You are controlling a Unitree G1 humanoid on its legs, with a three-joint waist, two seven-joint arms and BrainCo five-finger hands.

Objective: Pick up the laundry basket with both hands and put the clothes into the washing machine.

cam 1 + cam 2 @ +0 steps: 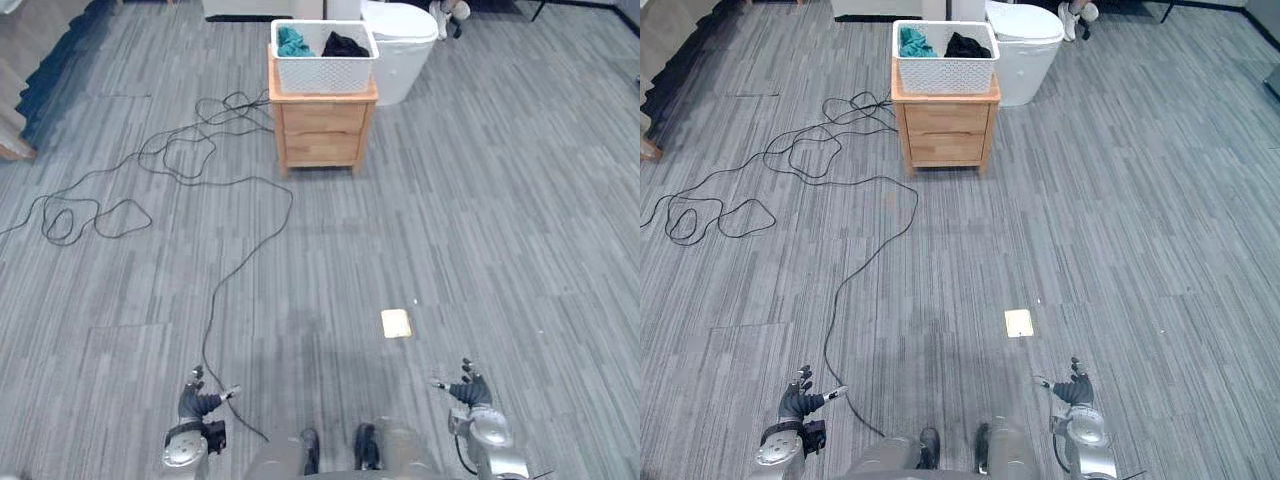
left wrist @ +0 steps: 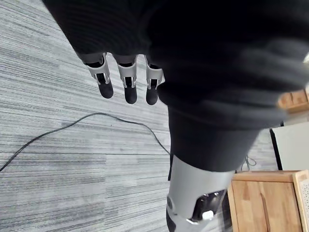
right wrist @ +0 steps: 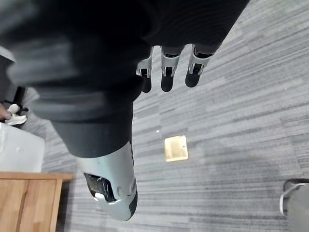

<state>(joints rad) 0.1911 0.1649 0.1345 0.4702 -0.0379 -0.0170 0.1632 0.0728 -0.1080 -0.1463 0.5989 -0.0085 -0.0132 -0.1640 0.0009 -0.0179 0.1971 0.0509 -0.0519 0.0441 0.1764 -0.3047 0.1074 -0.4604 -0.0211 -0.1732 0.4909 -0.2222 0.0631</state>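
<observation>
A white laundry basket (image 1: 322, 62) sits on a small wooden table (image 1: 318, 132) with drawers, far across the grey floor (image 1: 480, 200). Teal clothes (image 1: 293, 42) and black clothes (image 1: 344, 45) lie inside it. A white toilet (image 1: 402, 60) stands just right of the table. The left robot hand (image 1: 196, 400) and right robot hand (image 1: 468, 390) hang at the near edge, well apart from the basket, fingers loosely extended, holding nothing.
</observation>
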